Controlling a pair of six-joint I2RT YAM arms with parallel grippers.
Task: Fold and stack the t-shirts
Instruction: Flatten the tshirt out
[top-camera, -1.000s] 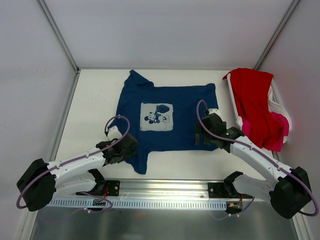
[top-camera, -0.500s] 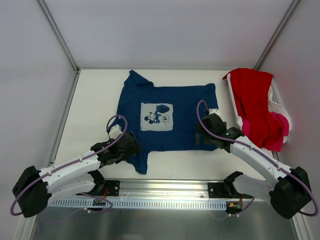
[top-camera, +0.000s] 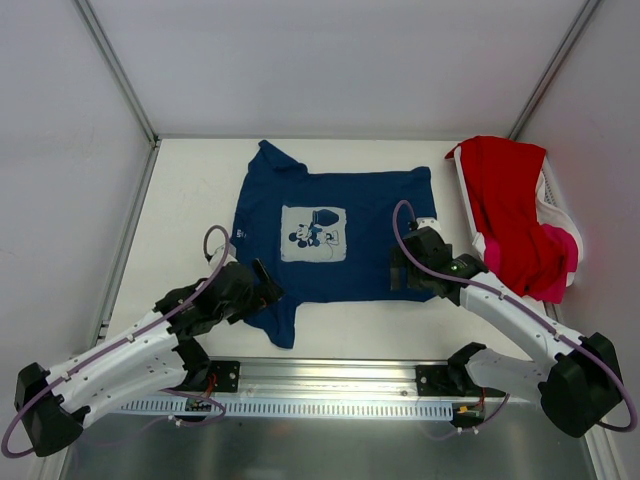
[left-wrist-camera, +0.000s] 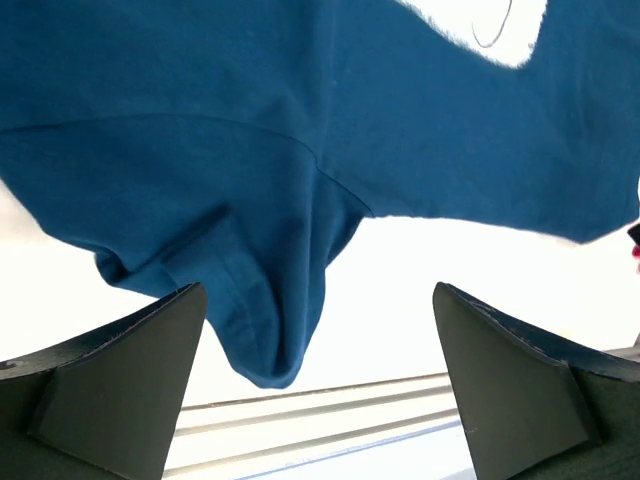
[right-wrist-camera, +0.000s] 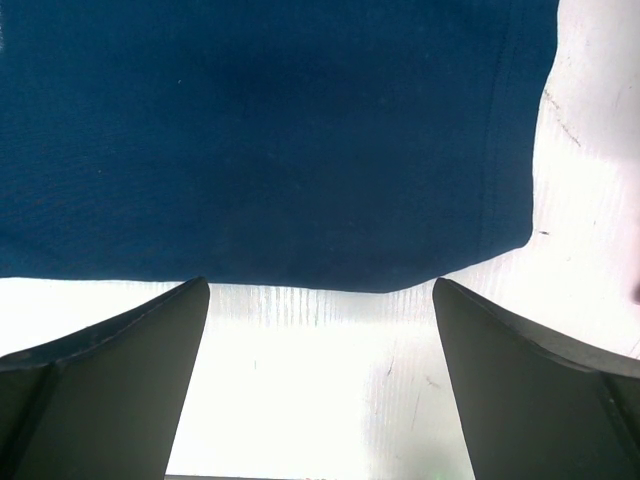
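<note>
Navy t-shirt (top-camera: 370, 235) lies spread flat, print up, in the middle of the frame on the white bench (top-camera: 190, 190), with its collar towards the left. At lower left, the left gripper (top-camera: 262, 284) hovers by the shirt's rumpled lower sleeve, its fingers spread wide and pinching nothing. Right of centre, the right gripper (top-camera: 398, 270) sits over the lower hem corner, also spread wide. At the right edge, the red t-shirt (top-camera: 508, 205) and pink t-shirt (top-camera: 562, 252) drape over the white basket (top-camera: 553, 196).
</note>
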